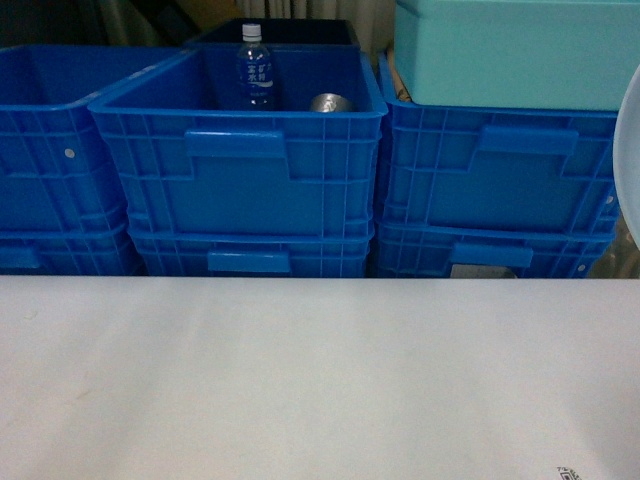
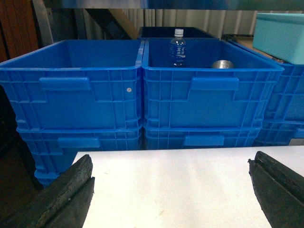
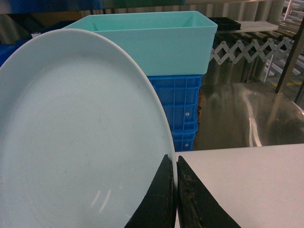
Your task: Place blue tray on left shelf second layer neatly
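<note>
Dim and cool overall, with a blue cast. Soft, even light from above on the white table, pale and nearly shadowless in the head view. Deep shade between the stacked blue crates and behind them. Bright streaks of glare on the steel surface to the right of the turquoise box. Blue tray close to the lens, soft and slightly washed out. Left gripper fingers dark and blurred. Mild grain throughout.
</note>
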Robot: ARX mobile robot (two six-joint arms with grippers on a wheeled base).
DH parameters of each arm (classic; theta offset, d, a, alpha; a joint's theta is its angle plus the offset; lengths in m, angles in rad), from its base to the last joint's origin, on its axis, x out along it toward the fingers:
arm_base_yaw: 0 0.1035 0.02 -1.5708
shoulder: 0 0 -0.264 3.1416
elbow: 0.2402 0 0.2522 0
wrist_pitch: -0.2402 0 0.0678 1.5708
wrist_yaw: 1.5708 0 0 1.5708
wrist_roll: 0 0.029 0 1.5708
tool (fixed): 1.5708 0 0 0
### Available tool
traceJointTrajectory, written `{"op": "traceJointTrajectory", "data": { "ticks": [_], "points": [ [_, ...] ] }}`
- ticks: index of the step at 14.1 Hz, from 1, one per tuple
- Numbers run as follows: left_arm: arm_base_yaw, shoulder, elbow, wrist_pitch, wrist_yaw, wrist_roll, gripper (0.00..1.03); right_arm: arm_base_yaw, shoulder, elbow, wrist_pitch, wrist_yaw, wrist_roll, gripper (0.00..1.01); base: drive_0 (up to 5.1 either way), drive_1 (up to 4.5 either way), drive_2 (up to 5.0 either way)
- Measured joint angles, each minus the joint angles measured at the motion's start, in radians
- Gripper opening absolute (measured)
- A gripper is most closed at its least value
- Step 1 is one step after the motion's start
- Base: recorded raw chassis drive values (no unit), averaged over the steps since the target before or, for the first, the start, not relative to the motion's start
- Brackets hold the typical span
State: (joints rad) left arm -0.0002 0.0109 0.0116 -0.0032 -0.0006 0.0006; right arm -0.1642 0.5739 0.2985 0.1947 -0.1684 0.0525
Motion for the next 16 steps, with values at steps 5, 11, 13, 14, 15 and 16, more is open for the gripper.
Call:
{"op": "traceJointTrajectory", "data": {
  "ticks": [5, 11, 13, 14, 15, 16],
  "points": [
    [0.0, 0.0, 0.0, -0.002, -0.001, 0.0, 0.98, 0.0, 0.001, 0.0, 0.0, 0.0, 0.0, 0.02, 0.0, 0.0, 0.0],
    [0.0, 0.0, 0.0, -0.001, -0.002, 0.0, 0.98, 0.0, 0.0, 0.0, 0.001, -0.002, 0.0, 0.02, 4.5, -4.08, -0.8],
    [0.001, 0.0, 0.0, 0.001, -0.002, 0.0, 0.98, 0.0, 0.003, -0.001, -0.002, -0.002, 0.0, 0.02, 3.7, -4.86, -1.6],
    [0.001, 0.0, 0.0, 0.0, -0.003, 0.0, 0.98, 0.0, 0.0, -0.001, 0.002, -0.003, 0.0, 0.02, 2.9, -5.7, -2.5],
    [0.001, 0.0, 0.0, 0.0, -0.001, 0.0, 0.98, 0.0, 0.0, -0.001, 0.002, -0.003, 0.0, 0.02, 3.0, -5.58, -2.4],
    [0.001, 0.0, 0.0, -0.002, 0.001, 0.0, 0.98, 0.0, 0.001, -0.001, -0.001, -0.002, 0.0, 0.02, 3.0, -5.58, -2.4]
  ]
}}
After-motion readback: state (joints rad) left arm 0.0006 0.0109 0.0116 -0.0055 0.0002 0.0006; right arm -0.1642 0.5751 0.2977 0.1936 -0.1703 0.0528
